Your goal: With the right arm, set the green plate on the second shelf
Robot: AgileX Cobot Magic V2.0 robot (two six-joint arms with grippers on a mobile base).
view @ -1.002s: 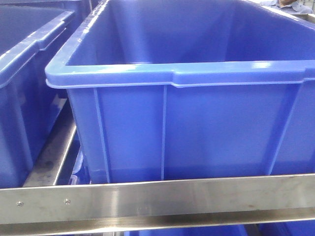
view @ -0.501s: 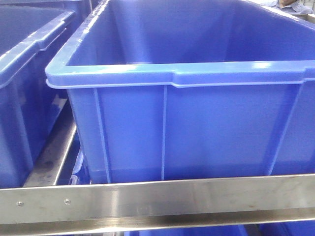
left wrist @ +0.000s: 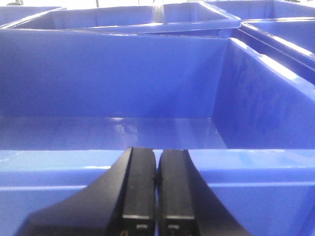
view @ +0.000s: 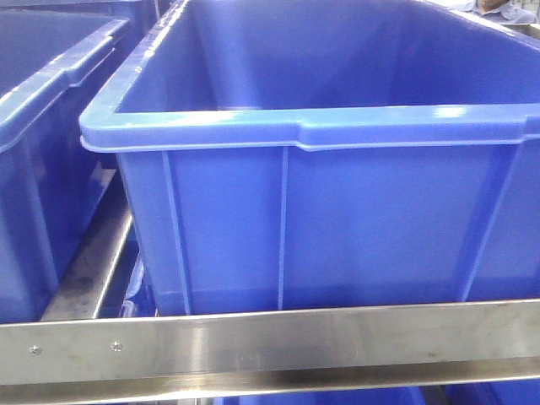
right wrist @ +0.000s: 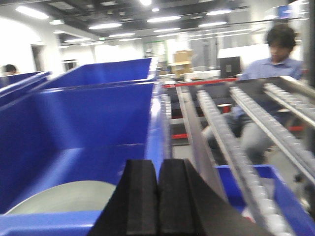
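front view: big blue bin [view: 337,126] fills the frame, rim close to the camera, inside looks bare from this angle. Second blue bin [view: 42,101] just beside it on the left. Steel rail [view: 270,342] runs across the bottom in front of both; another steel strip [view: 89,257] goes back between the two bins. Sliver of a person at the top right corner.
left gripper [left wrist: 156,187]: black, jaws pressed together, nothing between them. Sits low in its wrist view, over the near rim of a blue bin [left wrist: 113,83].
left wrist view: bin floor [left wrist: 113,132] glossy and bare. More blue bins behind and to the right.
right gripper [right wrist: 158,196]: black, jaws pressed together, holding nothing. Over the near edge of a blue bin [right wrist: 93,118].
plate [right wrist: 64,196]: pale grey-green curved disc lying on the floor of that bin, lower left of the right gripper, partly hidden by the near rim. Not touching the fingers [right wrist: 142,196].
right wrist view, other: roller rack [right wrist: 236,128] slopes off to the right of the bin. Seated person [right wrist: 266,73] in a blue shirt behind it, blurred. Lower blue bin [right wrist: 275,196] under the rollers at bottom right. Ceiling lights overhead.
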